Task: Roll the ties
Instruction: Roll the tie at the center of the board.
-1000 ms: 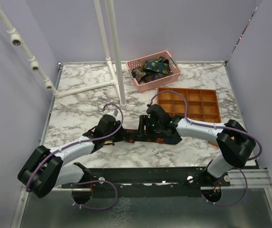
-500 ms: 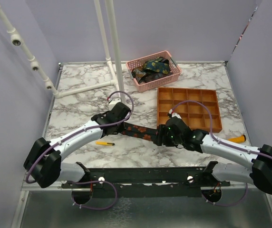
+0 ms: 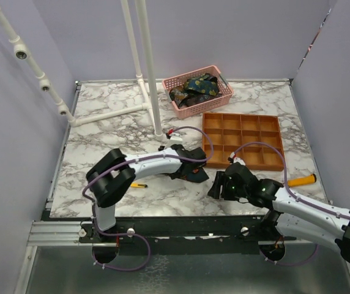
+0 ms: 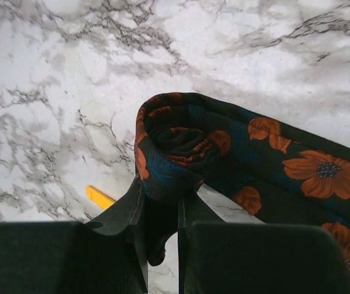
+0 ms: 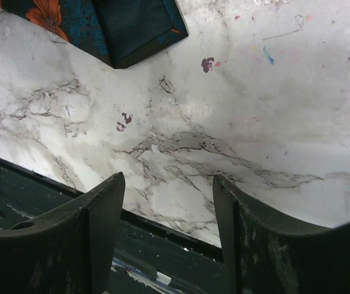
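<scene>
The left gripper (image 4: 163, 205) is clamping the rolled end of the flowered tie (image 4: 184, 144), its two fingers pinching the coil (dark navy cloth with orange blooms). The unrolled rest is trailing flat over the marble table (image 3: 101, 144). This tie is lying just in front of the orange compartment tray (image 3: 242, 116), off its near left corner.

The right gripper (image 5: 169, 202) is hanging with its jaws apart and nothing between them, in front of the tray and near the table's front edge. The tie's pointed tip is showing beyond it in the wrist view.

A small yellow piece (image 3: 139, 184) is lying well left of the tray, beside the left arm. An orange-handled screwdriver (image 3: 301, 180) is resting off the tray's near right corner. Behind the tray, a pink basket (image 3: 201, 105) is holding other ties (image 3: 193, 87), and a white pipe stand (image 3: 152, 73) is rising to the tray's far left.
</scene>
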Available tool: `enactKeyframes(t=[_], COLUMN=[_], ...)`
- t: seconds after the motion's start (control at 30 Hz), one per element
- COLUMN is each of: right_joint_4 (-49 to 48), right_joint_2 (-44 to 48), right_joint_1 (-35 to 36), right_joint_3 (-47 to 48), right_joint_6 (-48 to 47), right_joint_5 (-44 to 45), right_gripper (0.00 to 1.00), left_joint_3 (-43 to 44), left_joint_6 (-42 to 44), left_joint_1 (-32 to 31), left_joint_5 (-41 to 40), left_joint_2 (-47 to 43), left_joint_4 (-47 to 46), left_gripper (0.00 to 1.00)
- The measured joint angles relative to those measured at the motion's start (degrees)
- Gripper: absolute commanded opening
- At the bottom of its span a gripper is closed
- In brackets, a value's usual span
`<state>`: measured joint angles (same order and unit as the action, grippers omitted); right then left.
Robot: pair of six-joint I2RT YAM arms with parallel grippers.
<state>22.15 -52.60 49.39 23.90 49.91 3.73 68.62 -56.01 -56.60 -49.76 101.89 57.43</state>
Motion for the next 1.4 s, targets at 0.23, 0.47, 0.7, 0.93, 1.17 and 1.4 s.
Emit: enactKeyframes(t=[0.23,0.47,0.7,0.93,1.17,1.4], right_joint_4=[4.00,7.39,7.98,7.96,5.51,-4.39], right_joint_2=[5.92,11.28,12.85,11.23,7.76,-9.46], right_joint_1=[0.00,-0.02,-0.02,-0.02,-0.02,-0.02], right_joint_3=[-0.63,-1.75,-2.16,-1.88,1.07,11.78], right_joint_6=[0.72,1.84,2.60,2.56,0.72,0.52], right_joint_5=[-0.17,-0.35,-0.59,-0.59,-2.27,-5.22], right_gripper=[0.64,0.68,0.70,0.74,0.82,0.86], left_joint_3=[13.84,17.27,16.70,13.73,4.85,-16.85], left_joint_6=[-7.43,-5.05,-1.38,0.68,6.34,16.37], left_joint_1=[-5.44,-6.99,-7.39,-7.50,-6.67,16.61], left_joint_5=[-8.33,-8.70,-5.77,-1.57,5.57,26.69], left_joint_2=[16.72,21.97,20.85,11.54,-5.70,-32.24], left_joint_4=[10.29,10.91,7.41,4.33,-3.56,-24.50], left_gripper=[0.00,0.43,0.80,0.94,0.98,0.98])
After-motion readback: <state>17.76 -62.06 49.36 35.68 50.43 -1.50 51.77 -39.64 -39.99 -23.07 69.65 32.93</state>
